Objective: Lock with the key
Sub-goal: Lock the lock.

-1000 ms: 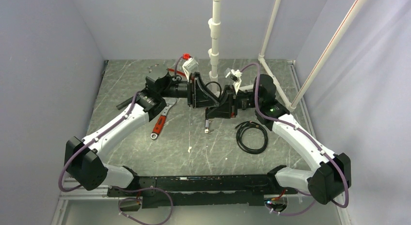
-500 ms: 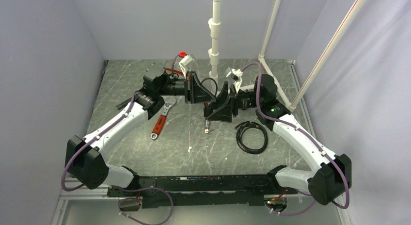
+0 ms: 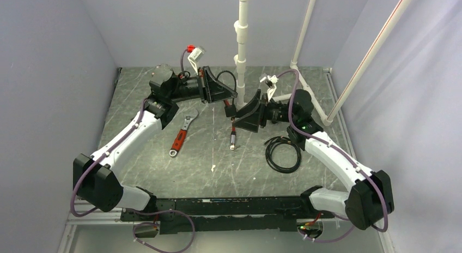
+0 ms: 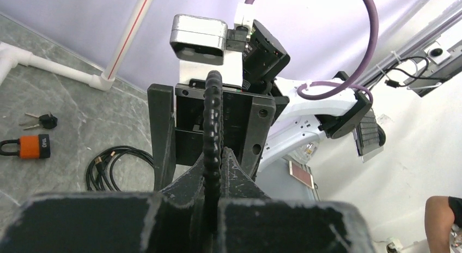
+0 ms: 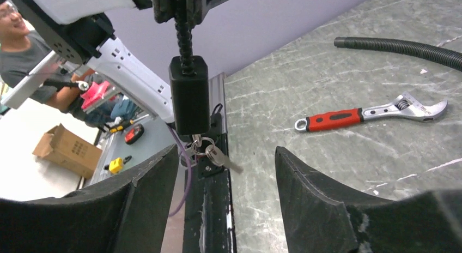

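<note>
My left gripper (image 3: 224, 96) is shut on the thin black beaded cable (image 4: 213, 127) of a cable lock and holds it off the table. The lock's blocky black body (image 5: 189, 95) hangs below it, also seen from above (image 3: 233, 134). A silver key (image 5: 218, 154) on a small ring dangles from the body's lower end. My right gripper (image 5: 226, 150) is open, level with the key, which hangs beyond its jaws without touching either. From above, the right gripper (image 3: 242, 115) is just right of the hanging lock. Two more small keys with a black head (image 4: 43, 121) lie on the table.
An orange padlock (image 4: 34, 146) lies beside the small keys. A coiled black cable (image 3: 283, 153) lies at the right, a red-handled wrench (image 3: 181, 134) at the left with a black corrugated hose (image 5: 397, 46) behind it. A white pipe post (image 3: 240, 46) stands at the back.
My left gripper has risen and drawn back to the left with the cable in it. My right gripper has opened beside the lock.
</note>
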Controlling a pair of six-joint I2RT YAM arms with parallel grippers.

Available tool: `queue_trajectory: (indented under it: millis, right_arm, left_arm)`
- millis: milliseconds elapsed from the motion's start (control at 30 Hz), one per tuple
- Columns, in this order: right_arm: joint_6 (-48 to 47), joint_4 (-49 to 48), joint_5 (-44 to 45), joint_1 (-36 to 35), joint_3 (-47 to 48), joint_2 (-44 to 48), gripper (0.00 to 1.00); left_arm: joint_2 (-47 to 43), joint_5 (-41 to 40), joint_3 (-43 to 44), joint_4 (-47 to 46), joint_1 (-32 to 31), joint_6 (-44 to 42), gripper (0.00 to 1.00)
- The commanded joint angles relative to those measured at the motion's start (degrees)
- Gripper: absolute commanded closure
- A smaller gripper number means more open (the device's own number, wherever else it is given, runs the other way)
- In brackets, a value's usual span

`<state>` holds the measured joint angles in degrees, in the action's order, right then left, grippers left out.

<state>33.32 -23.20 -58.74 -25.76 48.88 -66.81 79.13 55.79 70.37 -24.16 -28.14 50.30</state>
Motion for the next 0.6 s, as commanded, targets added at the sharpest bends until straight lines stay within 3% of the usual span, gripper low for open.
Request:
queue_trajectory:
  millis: [0,233,400,567]
  right_arm:
    - [6.4,-11.8,2.4,-0.8,0.3,-1.1,0.36]
    - [7.9,-13.9,2.8,-1.8,0.6,-1.7,0.54]
    - [7.5,-13.8,3.1,-2.2,0.8,-2.4,0.57]
    - [7.6,-13.8,3.5,-2.4,1.4,-2.9,0.75]
  left_arm:
    - [-1.5,-3.0,2.5,-2.7,0.9,1.7,1.00]
    - [-1.9,-4.2,1.2,-3.4,1.2,2.2,1.00]
    - [-2.0,-4.8,0.9,-4.0,1.3,2.6,1.00]
    - [-1.9,-5.0,0.8,-4.5,1.3,2.6,1.00]
